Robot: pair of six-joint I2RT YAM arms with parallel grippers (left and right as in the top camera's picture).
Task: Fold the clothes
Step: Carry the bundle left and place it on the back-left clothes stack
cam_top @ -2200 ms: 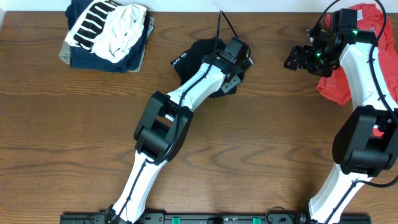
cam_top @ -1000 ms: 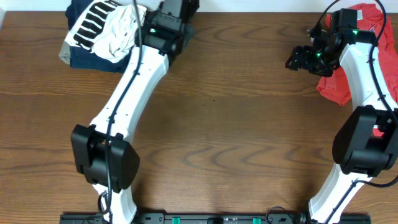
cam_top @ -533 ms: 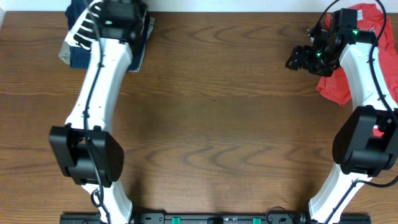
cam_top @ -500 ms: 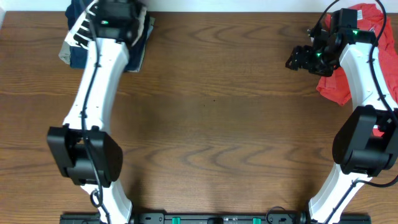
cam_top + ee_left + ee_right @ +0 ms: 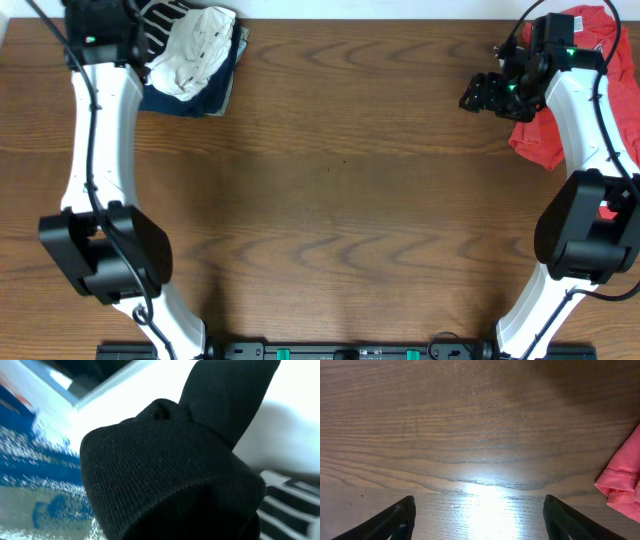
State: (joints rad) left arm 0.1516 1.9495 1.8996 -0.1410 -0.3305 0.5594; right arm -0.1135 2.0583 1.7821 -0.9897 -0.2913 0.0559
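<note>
The black garment (image 5: pixel 170 475) fills the left wrist view as a bunched lump right at the camera, hiding the fingers. In the overhead view it is hidden under my left gripper (image 5: pixel 95 22), which hangs above the left part of the folded stack at the back left and appears shut on it. The coral-red T-shirt (image 5: pixel 556 135) lies crumpled at the back right, under the right arm. Its hem shows at the right edge of the right wrist view (image 5: pixel 624 480). My right gripper (image 5: pixel 482 95) is open and empty over bare wood (image 5: pixel 480 525), just left of the red shirt.
A stack of folded clothes (image 5: pixel 195 60), navy with a white and a striped piece on top, sits at the back left under the left gripper. Its stripes show in the left wrist view (image 5: pixel 292 502). The wooden table (image 5: pixel 340 200) spans the view.
My left arm has swung from the table's middle to above the left part of the folded stack, with the black garment. The right arm has not moved.
</note>
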